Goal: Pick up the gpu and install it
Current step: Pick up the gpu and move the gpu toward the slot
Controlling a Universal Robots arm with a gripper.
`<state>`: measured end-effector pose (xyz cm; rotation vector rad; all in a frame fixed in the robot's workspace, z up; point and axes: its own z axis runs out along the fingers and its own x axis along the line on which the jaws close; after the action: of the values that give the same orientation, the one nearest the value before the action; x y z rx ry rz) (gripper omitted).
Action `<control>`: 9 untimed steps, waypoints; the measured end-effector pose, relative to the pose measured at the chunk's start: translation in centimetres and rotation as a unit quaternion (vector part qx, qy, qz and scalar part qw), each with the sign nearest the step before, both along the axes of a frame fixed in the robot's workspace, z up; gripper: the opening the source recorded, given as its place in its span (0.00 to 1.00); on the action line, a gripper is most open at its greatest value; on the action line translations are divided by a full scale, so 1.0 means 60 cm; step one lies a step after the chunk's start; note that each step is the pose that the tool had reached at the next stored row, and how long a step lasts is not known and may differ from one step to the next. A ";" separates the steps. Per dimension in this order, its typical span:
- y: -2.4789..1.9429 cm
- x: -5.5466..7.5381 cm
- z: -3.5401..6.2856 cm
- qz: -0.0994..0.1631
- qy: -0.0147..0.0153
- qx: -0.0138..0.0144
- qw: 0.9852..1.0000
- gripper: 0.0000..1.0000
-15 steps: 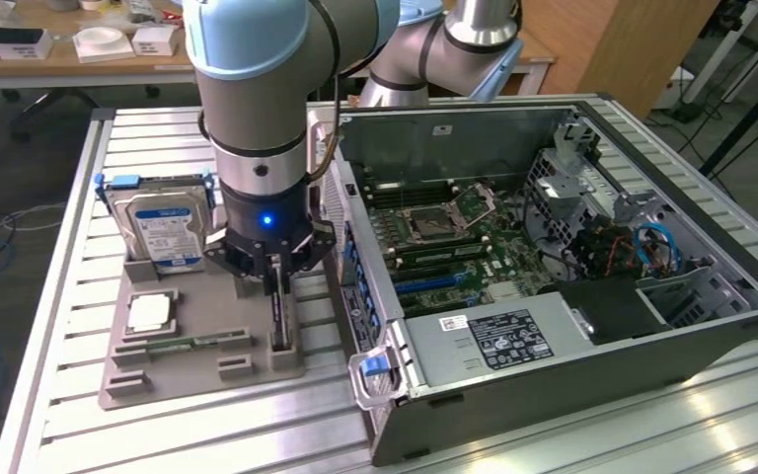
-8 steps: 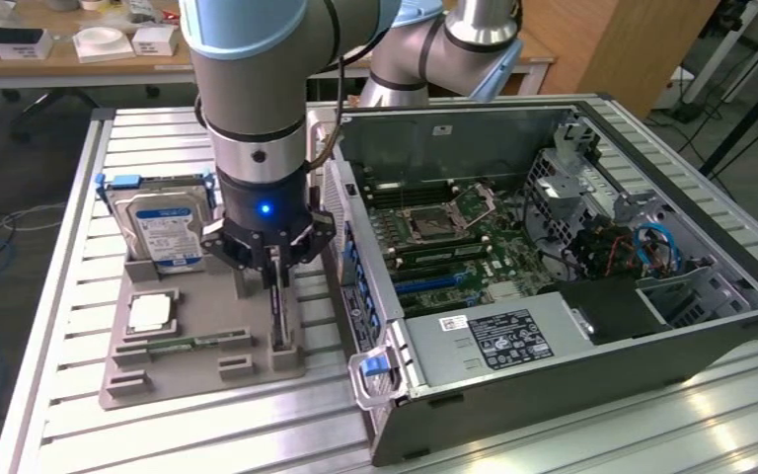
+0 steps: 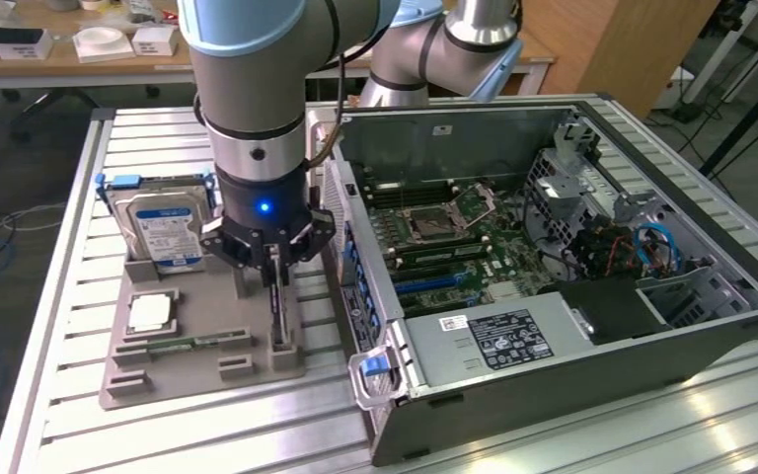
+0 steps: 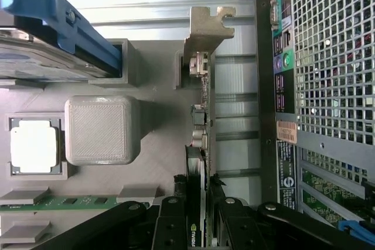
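**Gripper [image 3: 273,278] [image 4: 201,206] clamped on gpu [image 3: 279,318] [image 4: 202,126], card in tray**

Black fingers [image 4: 171,222] press both faces of the gpu, jaws partly closed on it. Gpu stands on edge in a slot of the grey tray [image 3: 208,373], just beside the PC case [image 3: 551,326]. Thin dark board seen edge-on in the wrist view, with a green logo near the fingers and a silver stamped-metal bracket [image 4: 206,30] with a notched tab at the far end.

Tray is matte, layered printed plastic with blocky posts. It also holds a boxy silver hard drive [image 3: 162,229] in a blue frame, a square CPU [image 3: 151,313] and a green memory stick [image 3: 194,344]. Case is open and has a perforated metal rear grille [image 4: 334,57]. Table [image 3: 63,197] is ribbed aluminium.

Arm [image 3: 258,89] drops vertically, wrist pointing straight down, with a blue light lit above the gripper.
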<state>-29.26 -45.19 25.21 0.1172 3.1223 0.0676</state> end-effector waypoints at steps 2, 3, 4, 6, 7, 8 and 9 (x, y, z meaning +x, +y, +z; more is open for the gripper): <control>0.0000 0.000 0.000 0.000 0.000 0.000 1.000 0.26; 0.0000 0.000 0.000 0.000 0.000 0.000 1.000 0.26; 0.0000 0.000 0.000 0.000 0.000 0.000 1.000 0.26; -0.0001 0.000 0.001 0.000 0.000 0.000 1.000 0.26; -0.0001 0.000 0.002 0.000 0.000 0.000 1.000 0.26; 0.0000 0.000 0.003 0.000 0.000 0.000 1.000 0.26; -0.0001 0.000 0.006 0.000 0.000 0.000 1.000 0.26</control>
<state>-29.26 -45.19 25.55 0.1170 3.1218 0.0682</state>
